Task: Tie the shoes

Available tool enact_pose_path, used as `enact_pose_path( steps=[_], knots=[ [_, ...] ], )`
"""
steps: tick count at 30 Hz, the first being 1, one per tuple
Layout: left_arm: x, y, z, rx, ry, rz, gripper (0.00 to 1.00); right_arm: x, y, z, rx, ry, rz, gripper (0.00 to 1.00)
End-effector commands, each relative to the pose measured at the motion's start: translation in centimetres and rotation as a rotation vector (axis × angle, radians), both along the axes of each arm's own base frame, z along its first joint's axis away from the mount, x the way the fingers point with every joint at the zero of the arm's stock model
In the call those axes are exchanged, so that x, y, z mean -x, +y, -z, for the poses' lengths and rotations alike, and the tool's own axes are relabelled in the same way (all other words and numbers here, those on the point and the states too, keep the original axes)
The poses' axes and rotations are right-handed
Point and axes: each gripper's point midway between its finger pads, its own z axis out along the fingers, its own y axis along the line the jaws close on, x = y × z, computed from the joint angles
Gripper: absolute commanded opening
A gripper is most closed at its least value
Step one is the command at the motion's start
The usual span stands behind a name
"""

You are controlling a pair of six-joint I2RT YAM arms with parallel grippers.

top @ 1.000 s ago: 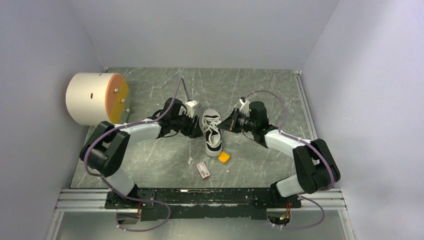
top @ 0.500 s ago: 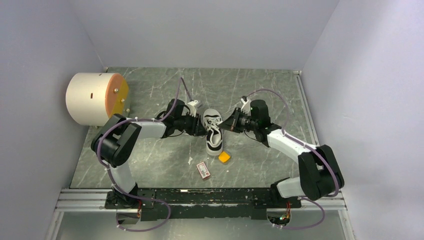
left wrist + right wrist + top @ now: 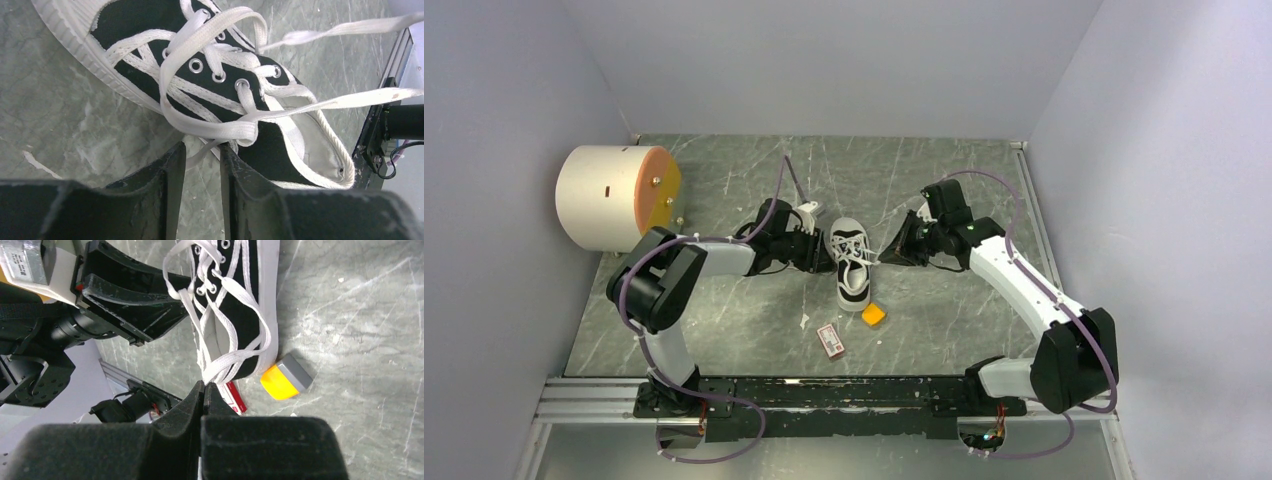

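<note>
Your small black-and-white low-top canvas sneaker [image 3: 852, 272] stands upright on its white sole near the middle of the grey-green marbled counter [image 3: 944, 320], with the white toe toward the far wall and the heel toward the arm bases. Your left pincer [image 3: 202, 150] sits low, just beside the sneaker's left flank. Its dark fingers [image 3: 172, 170] stand a narrow gap apart, and one strand of the white laces [image 3: 350, 102] drops loosely into that gap, with bare counter showing between the tips. Your right pincer [image 3: 204, 386] is on the opposite side of the sneaker, a little off from it. Its fingers are pressed together and clamped on the gathered lace strands, which run across from the eyelets to its tips. Near the heel on the right lies a small orange block with a grey end [image 3: 873, 315], and just nearer the bases lies a small red-and-white card [image 3: 830, 340]. A large white cylinder with an orange face [image 3: 614, 197] lies at the far left.
</note>
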Motion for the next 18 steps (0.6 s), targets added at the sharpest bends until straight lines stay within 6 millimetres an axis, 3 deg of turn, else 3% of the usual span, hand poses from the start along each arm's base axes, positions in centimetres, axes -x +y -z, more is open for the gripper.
enact_pose_path(
  steps=[1, 5, 9, 14, 18],
  knots=[
    [1.6, 0.4, 2.1, -0.027, 0.053, 0.039, 0.37, 0.5, -0.4, -0.6, 0.000, 0.059, 0.058, 0.00],
    [1.5, 0.1, 2.2, -0.020, 0.050, 0.055, 0.29, 0.1, -0.3, -1.7, -0.018, 0.031, 0.080, 0.00],
    [0.7, 0.4, 1.8, -0.062, 0.036, 0.044, 0.06, -0.1, -1.0, -2.2, 0.018, 0.012, 0.100, 0.00],
    [0.9, 1.8, -0.8, -0.135, 0.009, 0.032, 0.05, -0.6, -3.3, -3.8, 0.155, -0.048, 0.123, 0.00],
    [2.8, 4.6, -1.1, -0.268, 0.089, -0.026, 0.05, -0.5, -4.7, -4.0, 0.235, -0.073, 0.125, 0.00]
  ],
)
